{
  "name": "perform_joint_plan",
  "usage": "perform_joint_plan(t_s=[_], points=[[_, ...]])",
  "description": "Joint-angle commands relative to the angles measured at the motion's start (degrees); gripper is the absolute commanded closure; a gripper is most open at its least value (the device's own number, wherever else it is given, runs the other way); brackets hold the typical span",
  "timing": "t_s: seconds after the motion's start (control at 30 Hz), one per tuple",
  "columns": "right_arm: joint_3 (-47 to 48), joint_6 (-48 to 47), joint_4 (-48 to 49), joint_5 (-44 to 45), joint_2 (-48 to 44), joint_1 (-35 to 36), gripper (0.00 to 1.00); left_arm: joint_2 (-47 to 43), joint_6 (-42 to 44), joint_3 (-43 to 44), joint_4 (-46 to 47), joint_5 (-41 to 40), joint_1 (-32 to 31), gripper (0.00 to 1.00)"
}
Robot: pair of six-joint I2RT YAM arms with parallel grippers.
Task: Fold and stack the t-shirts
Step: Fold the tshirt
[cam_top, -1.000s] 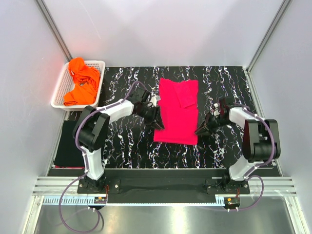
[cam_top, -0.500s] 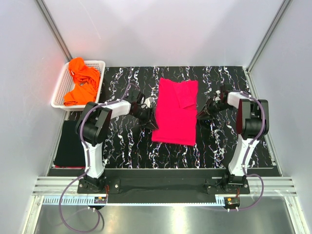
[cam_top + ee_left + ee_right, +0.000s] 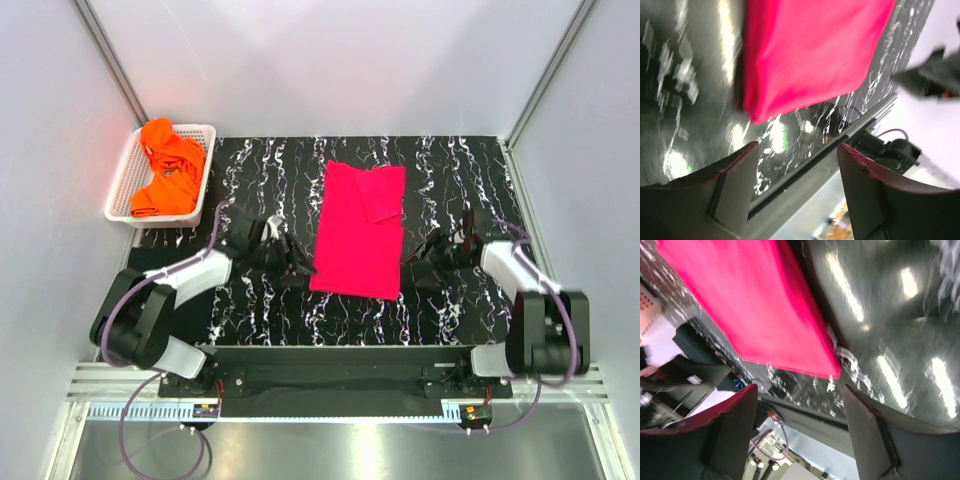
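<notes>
The tabletop [image 3: 450, 170] carries a pink shirt [image 3: 355, 235] lying flat at its middle, folded into a long strip with a sleeve turned over at the far end. A basket [image 3: 120, 190] at the far left holds crumpled orange shirts [image 3: 165, 160]. The left hand [image 3: 292, 266] sits low just beside the strip's near left corner, and the right hand [image 3: 425, 262] just beside its near right edge. Both stand wide, with nothing between the fingers. The cloth looks light, soft and limp, likely to sag or slide on the glossy surface. It is best taken by pinching all layers at both near corners together.
</notes>
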Motion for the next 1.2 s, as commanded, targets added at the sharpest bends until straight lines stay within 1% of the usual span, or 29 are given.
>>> perform_joint_plan(t_s=[0.0,0.03,0.07,0.1,0.13,0.17,0.23,0.27,0.37,0.47,0.53,0.67,0.8,0.9,1.0,1.17], points=[[-7.56,11.69,6.04,4.26,-9.65,5.17,0.21,-4.23,-17.18,-11.12,16.09,-3.89,-1.72,0.32],[-9.16,16.49,6.84,7.41,-12.97,6.41,0.2,-4.68,-21.21,-12.82,18.2,-4.33,-2.16,0.32],[-11.0,19.5,9.19,8.31,-14.49,9.29,0.2,-4.94,-22.9,-14.23,21.53,-5.46,-2.86,0.32],[-14.85,22.58,10.35,9.02,-15.63,10.45,0.2,-5.12,-24.31,-16.07,22.6,-6.0,-3.04,0.32],[-16.8,28.78,11.58,10.68,-17.56,11.86,0.2,-4.95,-26.85,-16.61,23.31,-7.05,-3.39,0.32],[-18.56,31.46,13.5,11.22,-18.27,14.04,0.21,-4.86,-28.01,-17.4,24.1,-7.84,-3.83,0.32],[-21.73,37.51,14.4,13.93,-19.94,16.25,0.22,-4.16,-30.81,-17.76,24.81,-9.25,-4.27,0.34],[-22.26,38.85,14.4,14.99,-20.39,18.0,0.22,-3.63,-31.53,-17.5,24.72,-10.39,-4.88,0.34],[-24.55,44.74,14.58,18.33,-22.06,19.6,0.26,-2.05,-34.16,-17.32,24.63,-12.76,-5.94,0.34],[-27.36,50.54,15.45,22.11,-24.51,20.31,0.35,-0.56,-37.15,-17.32,25.43,-14.44,-6.82,0.34],[-28.77,53.87,15.46,24.65,-26.1,20.39,0.37,-0.03,-38.9,-17.32,25.25,-16.01,-7.43,0.34],[-28.34,55.74,16.07,26.6,-24.88,20.75,0.4,1.64,-41.2,-17.06,24.11,-17.25,-7.96,0.36],[-26.15,54.86,17.83,26.16,-19.0,21.53,0.39,2.52,-43.39,-18.02,23.93,-18.92,-7.96,0.4],[-25.44,55.21,19.15,26.16,-16.45,22.06,0.4,3.75,-44.1,-18.29,24.72,-19.01,-7.87,0.43],[-25.35,56.26,18.97,27.38,-16.61,22.5,0.41,5.25,-43.84,-17.58,24.64,-18.92,-7.96,0.46],[-27.19,58.2,18.27,29.15,-17.75,22.59,0.49,5.95,-43.49,-17.23,23.58,-19.98,-7.87,0.51]])
